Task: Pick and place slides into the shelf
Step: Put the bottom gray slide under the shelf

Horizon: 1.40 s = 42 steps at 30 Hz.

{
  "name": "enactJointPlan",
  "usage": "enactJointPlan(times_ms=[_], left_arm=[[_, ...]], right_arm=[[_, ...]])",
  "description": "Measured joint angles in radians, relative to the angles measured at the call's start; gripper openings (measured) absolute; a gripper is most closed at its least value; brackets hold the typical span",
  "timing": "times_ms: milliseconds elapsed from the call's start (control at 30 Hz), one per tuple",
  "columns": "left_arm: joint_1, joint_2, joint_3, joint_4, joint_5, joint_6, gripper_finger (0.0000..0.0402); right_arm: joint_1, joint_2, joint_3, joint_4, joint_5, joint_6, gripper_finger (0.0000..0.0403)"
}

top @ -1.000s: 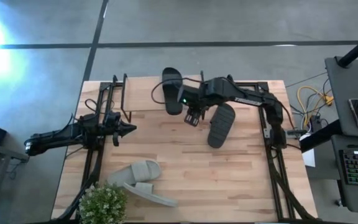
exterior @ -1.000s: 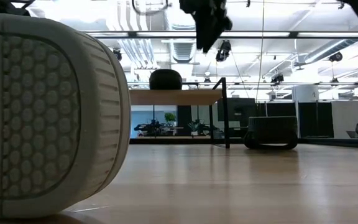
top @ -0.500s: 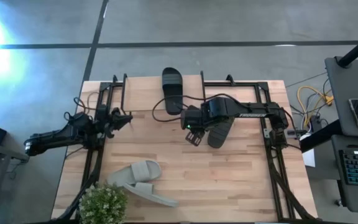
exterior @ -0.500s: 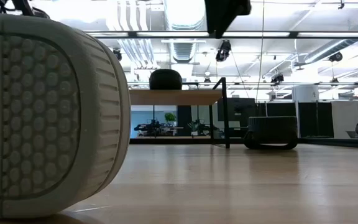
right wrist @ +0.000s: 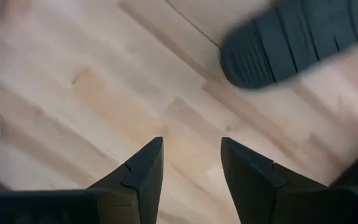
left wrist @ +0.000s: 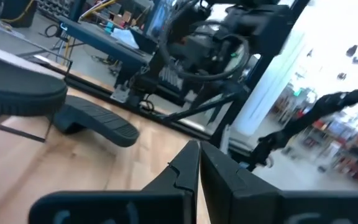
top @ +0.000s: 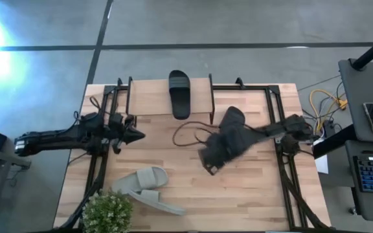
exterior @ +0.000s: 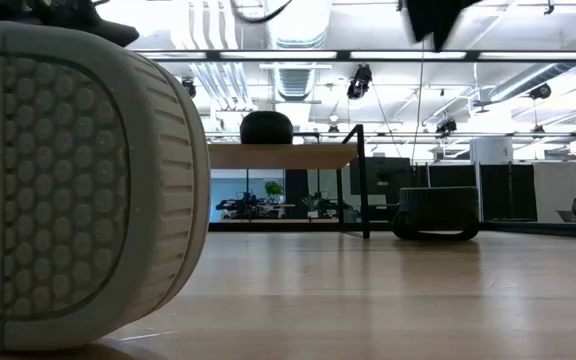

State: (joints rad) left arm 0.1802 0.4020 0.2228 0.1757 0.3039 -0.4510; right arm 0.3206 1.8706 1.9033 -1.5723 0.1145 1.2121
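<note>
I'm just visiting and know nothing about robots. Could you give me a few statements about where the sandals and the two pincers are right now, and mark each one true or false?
1. One black slide lies on the shelf. True.
2. The right pincer grips a slide. False: its fingers are open and empty above bare table.
3. The two grey slides lie on the shelf. False: they lie on the table near the plant.
4. The left pincer is shut and holds nothing. True.
5. A second black slide rests on the table. True.
</note>
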Motion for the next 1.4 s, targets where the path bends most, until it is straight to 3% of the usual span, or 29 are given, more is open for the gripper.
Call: enactJointPlan(times_ms=[167,267,367,500,633,867,967,1067,1233,1400], left_arm=[[0.000,0.072,0.012,-0.004,0.039,0.092,0.0000],[0.000,0.107,0.012,-0.006,0.162,0.089,0.0000],[-0.001,0.127,0.021,-0.011,0.304,0.064,0.0000],[-0.009,0.156,0.092,-0.165,0.434,0.090,0.0000],[-0.014,0.196,0.176,-0.384,0.499,0.163,0.0000],[-0.031,0.240,0.253,-0.638,0.550,0.178,0.0000],[-0.059,0.222,0.253,-0.716,0.520,0.202,0.0000],[-0.104,0.193,0.251,-0.783,0.469,0.204,0.0000],[-0.190,0.107,0.251,-0.819,0.386,0.175,0.0000],[-0.241,0.009,0.251,-0.830,0.272,0.168,0.0000]], right_arm=[[0.152,-0.052,-0.133,0.004,0.104,0.475,0.0154],[0.213,-0.056,-0.195,0.008,0.110,0.714,0.0154],[0.246,-0.056,-0.247,0.052,0.112,0.847,0.0155],[0.258,-0.056,-0.314,0.181,0.106,0.839,0.0155],[0.256,-0.056,-0.376,0.393,0.080,0.752,0.0155],[0.229,-0.050,-0.545,1.152,0.184,0.674,0.0152],[0.216,-0.029,-0.623,1.458,0.267,0.673,0.0148],[0.198,0.010,-0.668,1.653,0.272,0.680,0.0149],[0.158,0.149,-0.660,1.877,0.181,0.694,0.0154],[0.120,0.324,-0.528,2.054,0.117,0.666,0.0157]])
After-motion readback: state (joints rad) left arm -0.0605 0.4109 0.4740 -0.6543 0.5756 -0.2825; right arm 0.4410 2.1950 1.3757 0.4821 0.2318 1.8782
